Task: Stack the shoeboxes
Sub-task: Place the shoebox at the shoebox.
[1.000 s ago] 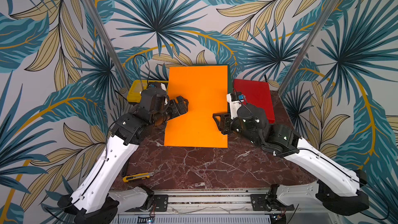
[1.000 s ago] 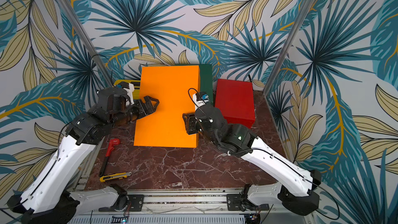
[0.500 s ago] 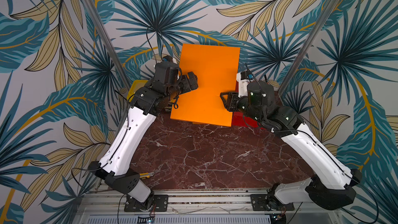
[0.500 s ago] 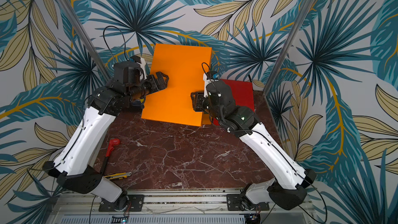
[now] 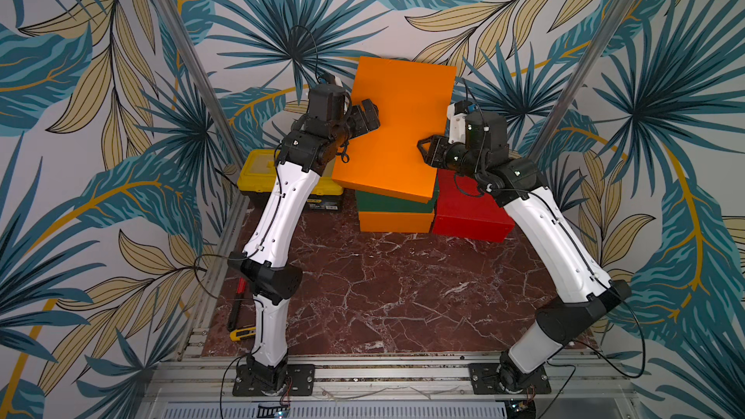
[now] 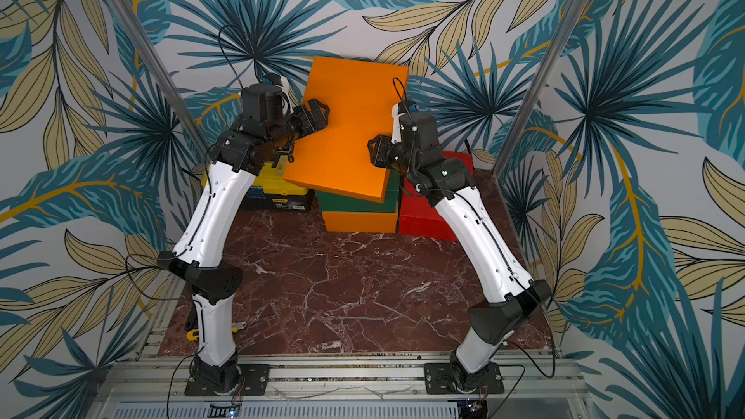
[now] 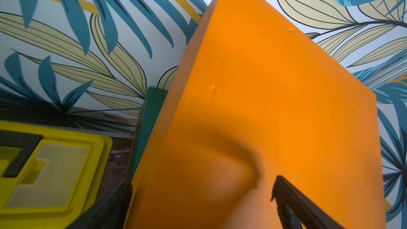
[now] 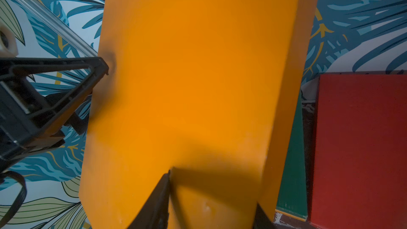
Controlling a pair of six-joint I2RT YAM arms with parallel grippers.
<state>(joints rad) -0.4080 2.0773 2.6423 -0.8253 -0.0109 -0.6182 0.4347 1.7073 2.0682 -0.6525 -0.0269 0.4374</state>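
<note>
— So, how far along is the stack?

— Partway, I'd say. The dark green shoebox [image 5: 393,203] sits on the lower orange shoebox [image 5: 395,222]. The upper orange shoebox [image 5: 397,126] hangs tilted and skewed above them. The left pincer [image 5: 369,116], spread to its widest, straddles its left edge, and the right pincer [image 5: 425,151], about half closed, clamps its right edge. It wants squaring and setting down. The red shoebox [image 5: 469,215] sits on the tabletop [image 5: 383,296] beside the stack, not yet stacked.

— Any writing?

— None on the shoeboxes. The yellow toolbox [image 5: 258,171] has a front label, too small to read.
</note>
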